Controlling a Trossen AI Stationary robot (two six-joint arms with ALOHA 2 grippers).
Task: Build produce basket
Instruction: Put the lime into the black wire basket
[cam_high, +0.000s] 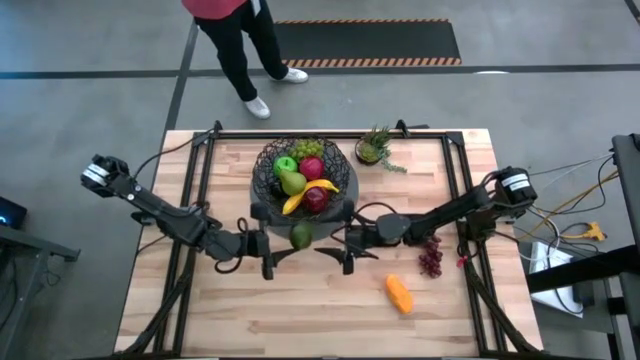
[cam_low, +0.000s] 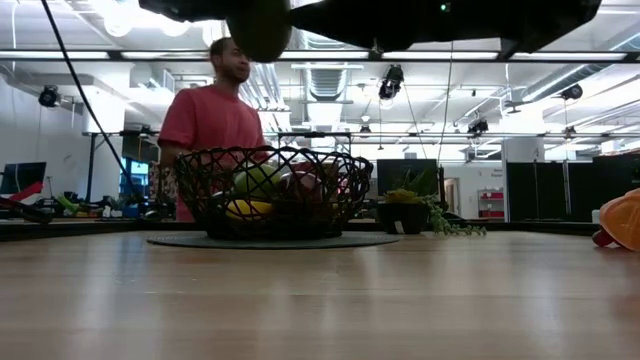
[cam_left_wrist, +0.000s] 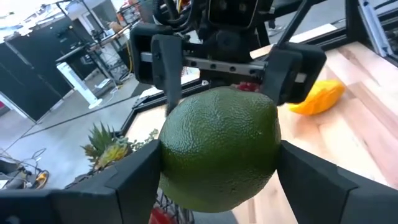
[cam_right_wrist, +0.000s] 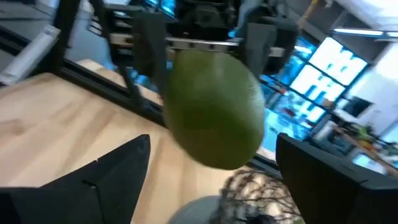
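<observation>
Nearest, an orange piece (cam_high: 398, 293) and purple grapes (cam_high: 430, 258) lie on the table (cam_high: 300, 320), not yet binned. Above mid-table the two grippers face each other over a lime (cam_high: 301, 236), which hangs in the air just short of the basket (cam_high: 258, 178). The left gripper (cam_high: 278, 243) has its fingers pressed to both sides of the lime. The right gripper (cam_high: 345, 240) stands wide, its fingers clear of the fruit (so the left alone seems to carry it). To do this step well, the right should back straight off without brushing the lime. Then the left should carry it over the rim and lower it into a gap beside the banana (cam_high: 305, 197) before opening, lest it roll out. Beyond sits a plant (cam_high: 373, 148).
</observation>
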